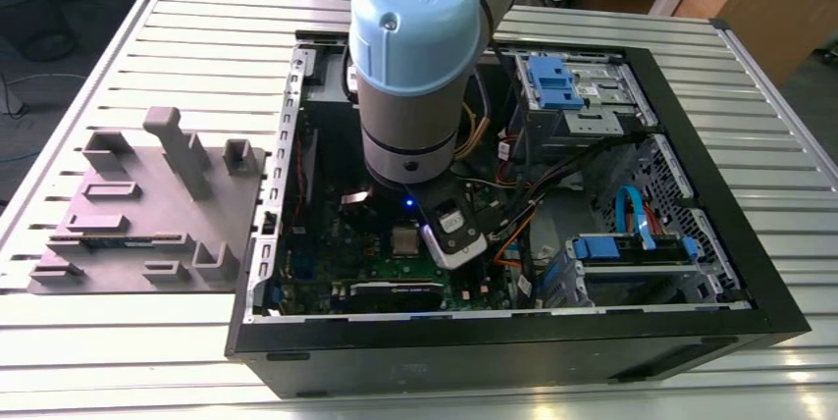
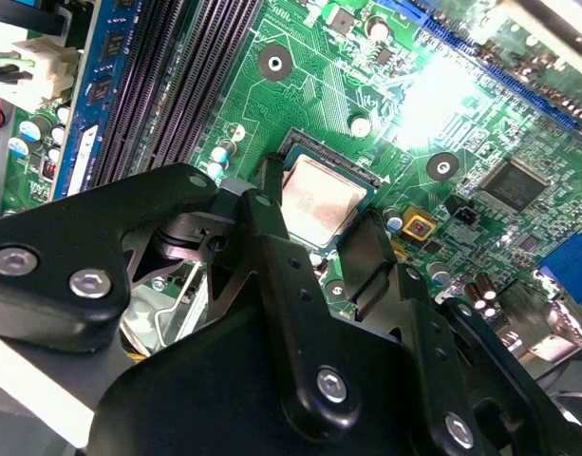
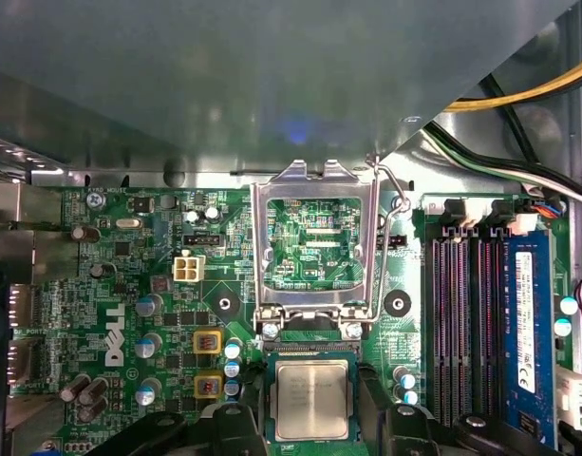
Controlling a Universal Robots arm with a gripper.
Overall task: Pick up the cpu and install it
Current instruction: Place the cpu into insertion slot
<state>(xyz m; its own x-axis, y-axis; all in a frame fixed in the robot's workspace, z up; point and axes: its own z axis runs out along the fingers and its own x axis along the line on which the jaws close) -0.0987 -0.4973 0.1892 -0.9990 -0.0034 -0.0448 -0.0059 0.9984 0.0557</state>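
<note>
ribbed metal table: on it you have 1 black computer case, lying open, and 1 grey fixture block just beside the case at the exterior view's left; 1 arm, grey with a pale blue cap, reaches down into the case over the green motherboard;

item, cpu: 1 small square chip with a pale metal top, lying flat inside the black frame of its socket; in the second wrist view the cpu sits between the 2 finger ends;

item, gripper: your 2 black fingers stand apart, 1 on each side of the cpu, close against the socket's edges; you cannot tell whether they touch the chip;

item, socket cover: 1 silver hinged frame, swung open away from the socket, the board showing through its window; its wire lever runs along 1 side;

item, memory slots: long and black, near the socket, with 1 blue memory module just beside them;

item, cables: yellow and black, running past the board's edge
</note>
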